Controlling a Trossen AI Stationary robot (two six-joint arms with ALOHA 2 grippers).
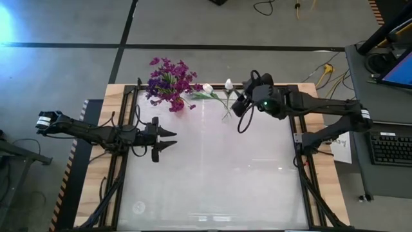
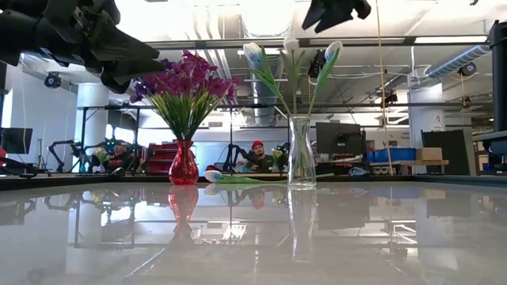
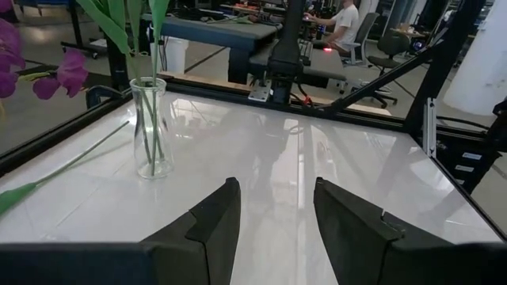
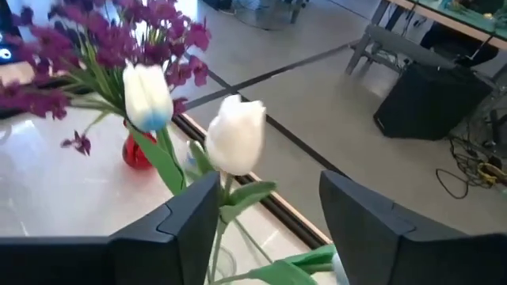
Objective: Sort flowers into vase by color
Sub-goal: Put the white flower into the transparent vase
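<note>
A glossy white table (image 1: 212,174) under two dark arms; at about nine o'clock the left gripper (image 1: 168,141) waits above the surface, its fingers (image 3: 214,222) parted to a middling gap with nothing between them; farther back, near twelve o'clock, the right gripper (image 1: 239,106) hangs just over a clear glass vase (image 2: 300,150), its fingers (image 4: 190,214) spread apart and gripping nothing, a white tulip bud (image 4: 236,136) showing between them; the clear vase holds three white tulips (image 2: 291,46) upright on green stalks; one more white tulip (image 2: 230,178) lies flat on the table between the two vases; at roughly eleven o'clock a red vase (image 2: 183,164) stands filled with purple flowers (image 2: 184,79); beyond the table, seated people (image 2: 255,153) and workbenches fill the room.
</note>
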